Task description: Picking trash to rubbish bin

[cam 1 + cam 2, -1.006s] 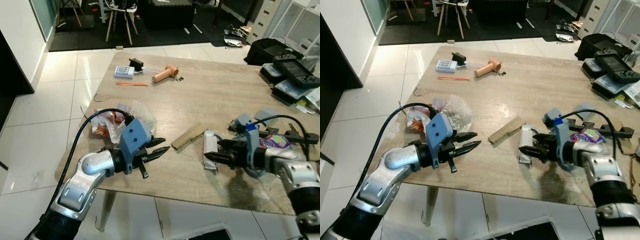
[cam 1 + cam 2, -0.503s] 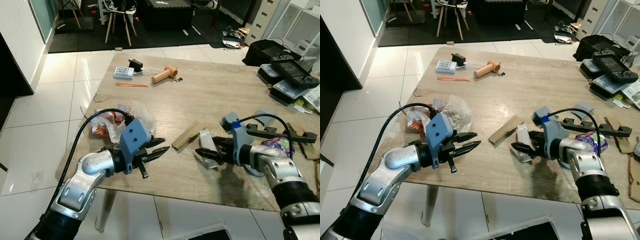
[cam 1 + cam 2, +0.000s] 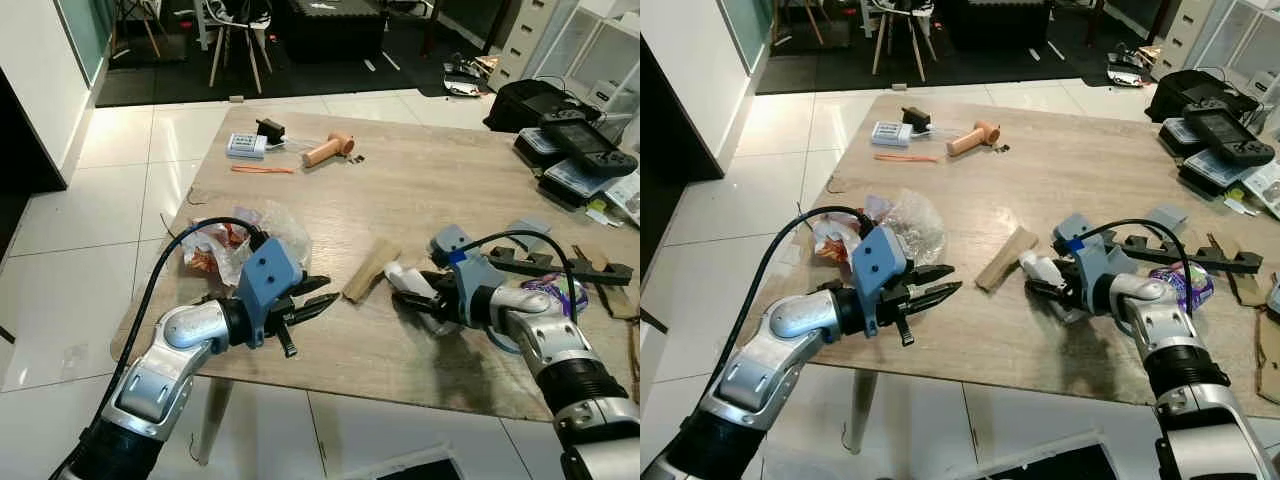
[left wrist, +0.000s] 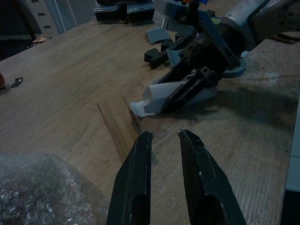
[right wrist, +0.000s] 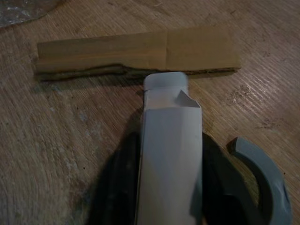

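you had a wooden table (image 3: 440, 190) on a white tiled floor (image 3: 90, 210), and both arms were over its near edge. your left gripper (image 3: 318, 303) hovered just above the wood beside a crumpled plastic bag (image 3: 245, 240) of wrappers, fingers (image 4: 136, 173) slightly parted and holding nothing. your right gripper (image 3: 1040, 285) was clamped on a white carton (image 5: 169, 154), one black finger down each side; the carton sat low over the table, its front end just short of a cardboard strip (image 5: 136, 49) that lay flat and crosswise ahead of it. a purple wrapper (image 3: 1185, 280) lay near your right forearm, with black plastic parts (image 3: 560, 268) close behind. at the far end you had a tan handle (image 3: 330, 148), a small white and blue box (image 3: 246, 146) and an orange strip (image 3: 264, 169). a black bag (image 3: 520, 100) and a handheld console (image 3: 585, 150) sat off to the right.
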Robot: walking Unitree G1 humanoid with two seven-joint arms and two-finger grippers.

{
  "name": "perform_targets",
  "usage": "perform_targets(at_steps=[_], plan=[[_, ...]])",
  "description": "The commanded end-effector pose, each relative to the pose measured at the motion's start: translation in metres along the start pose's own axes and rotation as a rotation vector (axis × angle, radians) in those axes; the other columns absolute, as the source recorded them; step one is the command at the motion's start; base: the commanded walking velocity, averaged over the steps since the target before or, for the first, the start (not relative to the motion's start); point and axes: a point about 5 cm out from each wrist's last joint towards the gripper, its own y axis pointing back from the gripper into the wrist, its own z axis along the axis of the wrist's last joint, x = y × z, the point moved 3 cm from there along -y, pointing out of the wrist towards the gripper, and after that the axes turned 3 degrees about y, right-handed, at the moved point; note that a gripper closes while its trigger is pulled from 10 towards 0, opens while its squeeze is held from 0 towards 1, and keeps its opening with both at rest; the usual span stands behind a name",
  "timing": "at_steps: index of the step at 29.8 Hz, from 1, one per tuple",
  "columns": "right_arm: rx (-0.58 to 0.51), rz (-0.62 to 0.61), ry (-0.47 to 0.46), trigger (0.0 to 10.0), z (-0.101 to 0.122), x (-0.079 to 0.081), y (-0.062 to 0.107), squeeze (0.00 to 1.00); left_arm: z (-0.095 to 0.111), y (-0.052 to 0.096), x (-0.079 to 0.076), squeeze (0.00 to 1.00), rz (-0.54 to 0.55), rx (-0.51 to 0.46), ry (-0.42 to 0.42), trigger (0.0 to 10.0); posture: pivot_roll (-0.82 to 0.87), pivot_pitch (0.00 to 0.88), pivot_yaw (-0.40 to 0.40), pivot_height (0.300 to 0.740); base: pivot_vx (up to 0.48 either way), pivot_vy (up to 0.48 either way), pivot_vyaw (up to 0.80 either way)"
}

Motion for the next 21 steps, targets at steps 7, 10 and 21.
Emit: perform_targets(at_steps=[7,10,21], plan=[[0.106,-0.003,-0.048,0.0,-0.028,0.004,-0.004,0.0,-0.002,-0.001,-0.002,0.0,-0.023,0.015,-0.011,10.0,-0.1,0.14,-0.013,0.74,0.0,0.0,0.0],[0.078,0.003,-0.063,0.0,-0.024,0.006,-0.005,0.0,-0.002,0.0,-0.003,0.0,-0.026,0.015,-0.013,10.0,-0.1,0.132,-0.02,0.74,0.0,0.0,0.0],[-0.324,0.115,-0.126,0.0,0.063,0.031,0.018,0.0,0.017,0.007,0.013,0.0,0.044,-0.091,0.045,10.0,-0.1,0.115,-0.029,0.74,0.0,0.0,0.0]])
